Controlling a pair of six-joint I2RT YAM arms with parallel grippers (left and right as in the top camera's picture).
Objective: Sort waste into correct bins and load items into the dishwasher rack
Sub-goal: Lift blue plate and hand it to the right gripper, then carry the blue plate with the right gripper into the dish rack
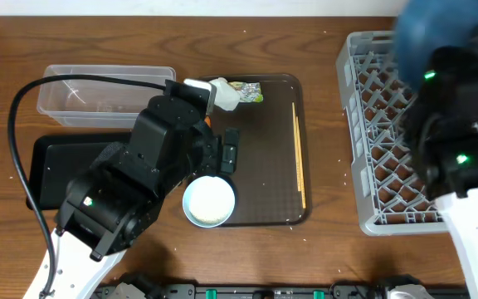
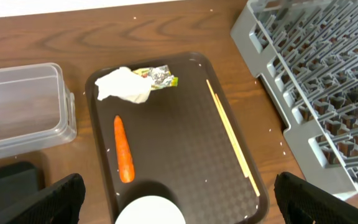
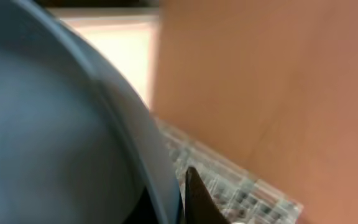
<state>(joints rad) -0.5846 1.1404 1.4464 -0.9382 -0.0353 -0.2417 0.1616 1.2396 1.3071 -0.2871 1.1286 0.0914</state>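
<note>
Two arms are in my views, and they stand quite differently. My left gripper hangs above the near end of the brown serving tray with its jaws spread wide and nothing between them. Its two dark fingers frame the bottom corners of the left wrist view. Just beneath it, at the tray's near edge, sits the white bowl. Along the tray's left side the small orange carrot lies lengthwise. Toward the far left corner, the crumpled white napkin touches the green-yellow printed wrapper on its right. The wooden chopsticks lie close together down the tray's right side. Left of the serving tray, the clear plastic tub stands at the far side of the table, and the shallow black tray lies nearer, partly hidden under my left arm. The grey dishwasher rack takes up the right of the table. My right gripper is closed on the rim of the dark-blue plate, which fills the left half of the right wrist view, with a strip of the rack's lattice showing beyond its edge. From overhead the plate is only a blurred blue shape over the rack's far end — I cannot tell from either view whether its lower edge touches the pegs.
</note>
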